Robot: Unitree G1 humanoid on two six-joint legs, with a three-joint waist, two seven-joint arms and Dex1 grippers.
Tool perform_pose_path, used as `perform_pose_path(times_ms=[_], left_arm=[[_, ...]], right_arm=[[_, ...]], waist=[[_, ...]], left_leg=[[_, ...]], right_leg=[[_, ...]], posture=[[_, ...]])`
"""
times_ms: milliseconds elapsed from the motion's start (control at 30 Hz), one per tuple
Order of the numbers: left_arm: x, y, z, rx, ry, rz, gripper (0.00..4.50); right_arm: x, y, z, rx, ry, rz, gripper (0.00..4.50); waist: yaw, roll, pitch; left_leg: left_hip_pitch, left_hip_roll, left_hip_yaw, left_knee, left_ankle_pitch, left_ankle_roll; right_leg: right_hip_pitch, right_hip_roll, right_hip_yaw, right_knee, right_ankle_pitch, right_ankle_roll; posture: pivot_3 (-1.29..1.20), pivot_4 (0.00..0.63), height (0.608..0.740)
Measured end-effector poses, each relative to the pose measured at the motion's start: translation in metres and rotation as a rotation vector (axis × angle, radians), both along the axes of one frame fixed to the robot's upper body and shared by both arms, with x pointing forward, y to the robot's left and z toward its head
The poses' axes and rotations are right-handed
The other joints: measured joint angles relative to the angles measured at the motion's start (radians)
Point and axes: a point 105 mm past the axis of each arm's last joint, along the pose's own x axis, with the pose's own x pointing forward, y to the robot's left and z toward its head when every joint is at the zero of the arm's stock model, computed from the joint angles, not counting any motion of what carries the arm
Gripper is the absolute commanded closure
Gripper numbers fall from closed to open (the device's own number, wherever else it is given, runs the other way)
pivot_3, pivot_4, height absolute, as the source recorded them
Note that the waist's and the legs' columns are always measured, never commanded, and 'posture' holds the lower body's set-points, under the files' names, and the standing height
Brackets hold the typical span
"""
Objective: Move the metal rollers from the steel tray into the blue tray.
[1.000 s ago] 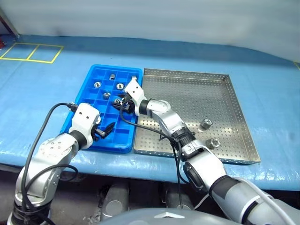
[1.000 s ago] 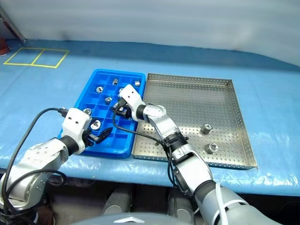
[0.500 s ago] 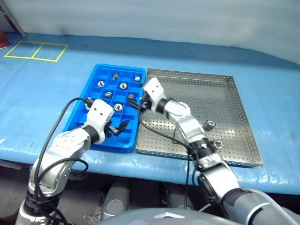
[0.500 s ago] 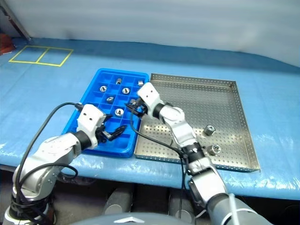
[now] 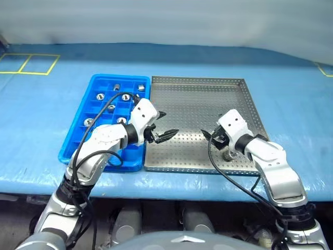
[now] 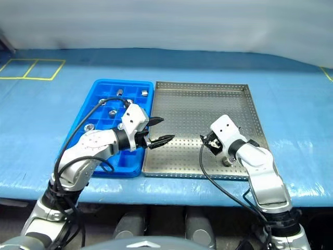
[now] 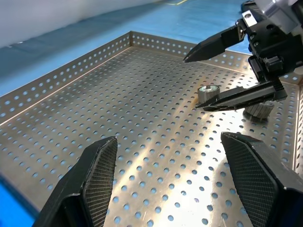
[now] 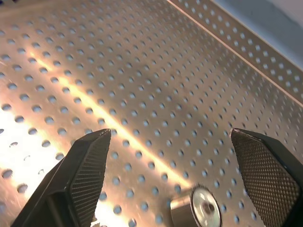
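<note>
Both grippers' jaws stand released over the perforated square steel tray (image 5: 197,99). Small shiny metal rollers (image 7: 208,92) lie just beneath the right gripper (image 7: 208,75); others fill the blue compartment tray (image 5: 78,140) behind the left gripper (image 5: 164,125).

Steel tray (image 5: 197,112): silvery-grey, floor and rim covered in a regular grid of small round holes, with warm golden glare across it in the wrist views. Blue tray (image 5: 78,139): bright blue plastic in a square grid; rollers (image 7: 208,93) shiny silver with a dark centre. Table (image 5: 41,104): blue covering with yellow line markings at its far left corner; gripper fingers (image 8: 87,170) black with cross-hatched pads, wrist housings white.
</note>
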Motion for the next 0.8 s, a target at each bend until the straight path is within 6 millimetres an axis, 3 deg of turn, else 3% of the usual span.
perform_pose_path(times_ms=[267, 633, 733, 800], left_arm=[[-0.009, -0.011, -0.010, 0.015, 0.035, -0.088, 0.71], [-0.018, -0.017, -0.018, 0.036, 0.054, -0.147, 0.71], [-0.017, -0.016, -0.018, 0.043, 0.046, -0.145, 0.71], [-0.017, -0.016, -0.018, 0.045, 0.044, -0.145, 0.71]], right_arm=[[-0.027, -0.021, -0.025, 0.009, 0.123, -0.128, 0.24], [-0.041, -0.031, -0.031, 0.097, 0.222, -0.205, 0.24], [-0.042, -0.032, -0.034, 0.122, 0.243, -0.219, 0.82], [-0.042, -0.032, -0.034, 0.130, 0.249, -0.223, 1.47]], waist=[[-0.009, 0.000, 0.000], [-0.008, 0.000, 0.000], [-0.008, 0.000, 0.000], [-0.008, 0.000, 0.000]], left_leg=[[0.000, 0.000, 0.000, 0.001, 0.000, 0.000], [-0.001, 0.000, 0.000, 0.002, 0.000, 0.000], [0.000, 0.000, 0.000, 0.002, 0.000, 0.000], [0.000, 0.000, 0.000, 0.002, 0.000, 0.000]], right_leg=[[0.000, 0.000, 0.000, 0.000, 0.000, 0.000], [0.000, 0.000, 0.000, 0.000, 0.000, 0.000], [0.000, 0.000, 0.000, 0.000, 0.000, 0.000], [0.000, 0.000, 0.000, 0.000, 0.000, 0.000]], posture=[[0.00, 0.150, 0.740], [0.00, 0.150, 0.740], [0.00, 0.150, 0.740], [0.00, 0.150, 0.740]])
